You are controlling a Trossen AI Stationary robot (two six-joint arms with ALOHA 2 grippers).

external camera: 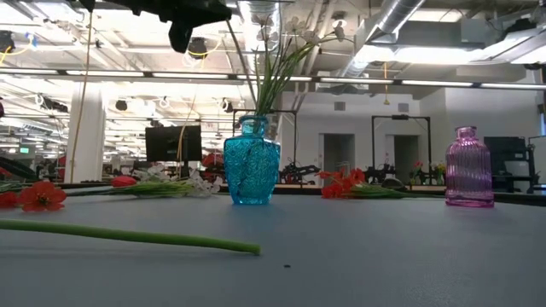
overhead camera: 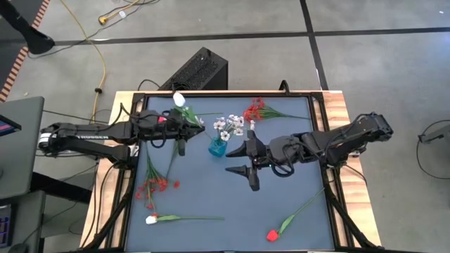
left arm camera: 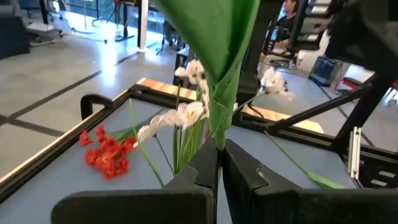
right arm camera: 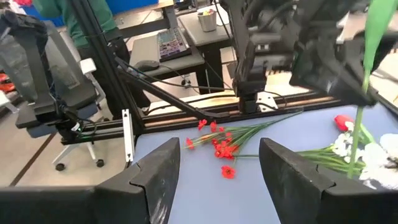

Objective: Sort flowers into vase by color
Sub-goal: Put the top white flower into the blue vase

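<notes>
Smooth thin green stem (external camera: 128,235) lies nearest on matte blue-grey table (overhead camera: 281,190). Textured teal glass vase (external camera: 252,160) holds white sprays. L gripper (overhead camera: 184,131), jaws pinched on white-bud flower (overhead camera: 179,100) beside vase; R gripper (overhead camera: 247,160) spread wide, empty. Ribbed pink vase (external camera: 468,167) farther back.

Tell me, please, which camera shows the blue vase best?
The low view: the blue vase stands whole, side-on, stems rising from it. The high view shows it small, from above; in both wrist views it is hidden, only white flowers show.
</notes>
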